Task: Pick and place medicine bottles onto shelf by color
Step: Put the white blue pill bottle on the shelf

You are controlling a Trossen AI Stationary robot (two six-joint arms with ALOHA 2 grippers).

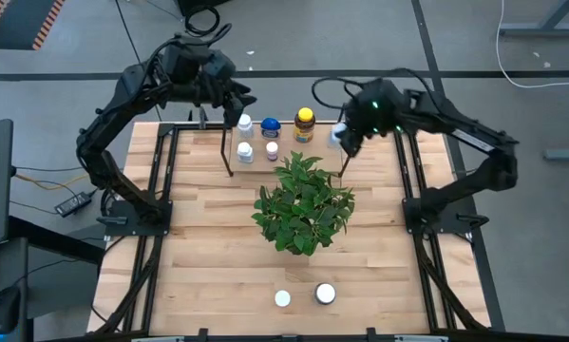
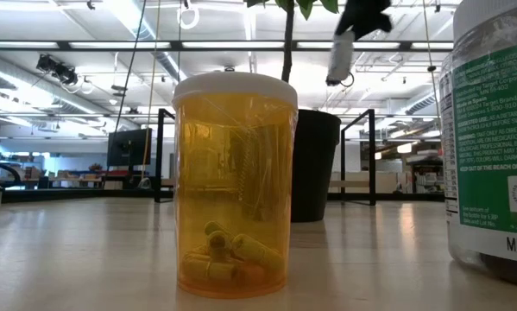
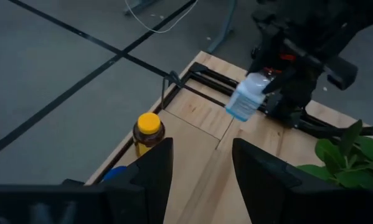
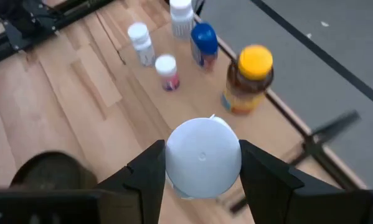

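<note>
My right gripper (image 4: pixel 203 186) is shut on a white medicine bottle (image 1: pixel 336 134), held in the air over the right end of the black wire shelf (image 1: pixel 229 152). On the shelf stand a white bottle (image 1: pixel 244 124), a blue one (image 1: pixel 270 126), an amber one with a yellow cap (image 1: pixel 305 123) and two small white ones (image 1: pixel 245 151). My left gripper (image 3: pixel 202 168) is open and empty above the shelf's far left end (image 1: pixel 229 95). Two more bottles (image 1: pixel 282 298) (image 1: pixel 325 294) stand near the table's front edge. My right gripper pinches the white bottle between its two fingers, one on each side just below the white cap (image 4: pixel 203 155), which faces the wrist camera. The fingers come from above, slanting. The bottle hangs tilted below them (image 3: pixel 245 98), lifted clear of the table and shelf.
A leafy green plant (image 1: pixel 303 201) in a black pot (image 2: pixel 314 164) stands mid-table, just in front of the shelf. In the low view the two near bottles show close up: an amber one (image 2: pixel 234 186) and a larger one with a green label (image 2: pixel 495 130).
</note>
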